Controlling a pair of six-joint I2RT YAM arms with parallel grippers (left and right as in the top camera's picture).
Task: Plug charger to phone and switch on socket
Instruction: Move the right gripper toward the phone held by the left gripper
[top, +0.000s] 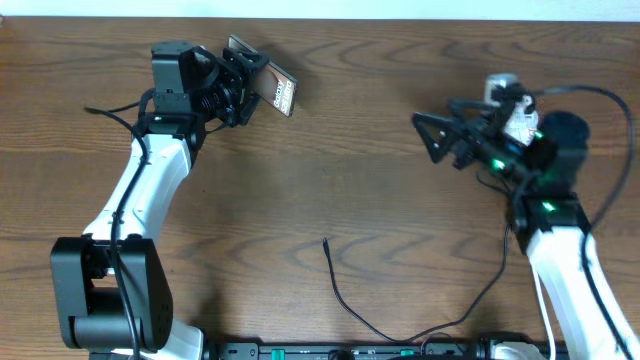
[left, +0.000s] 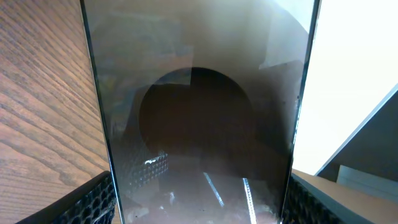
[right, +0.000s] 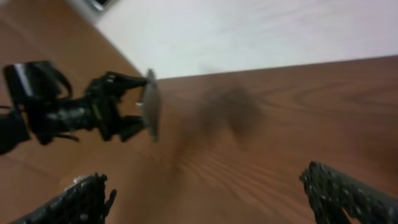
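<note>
The phone (top: 278, 92) is held off the table (top: 380, 190) at the far left, clamped across its width by the left gripper (top: 250, 85). It is tilted, so its lettered face is turned up and to the right. In the left wrist view the phone (left: 199, 112) fills nearly the whole frame as a dark, glossy panel. The two meshed fingers (left: 93, 199) are pressed against its long edges at the lower corners. A round dark reflection is seen in the glass, and the lower end of the phone is cut off by the frame.

The right gripper (top: 428, 138) is held above the table at the far right with its jaws spread wide and nothing between them. In its own wrist view (badly blurred) the right gripper (right: 217, 199) is seen only as two dark fingertips (right: 81, 199) in the lower corners. The phone (right: 150, 102) is seen edge-on there as a thin pale sliver at the end of the left arm.

The charger (top: 335, 288) is laid loose on the table near the middle. Its plug tip points toward the far side, and its cable is run off toward the near edge, then curves right and back up toward the right arm. A white piece (top: 508, 349) is cut off by the near edge at right; what it is cannot be told.
</note>
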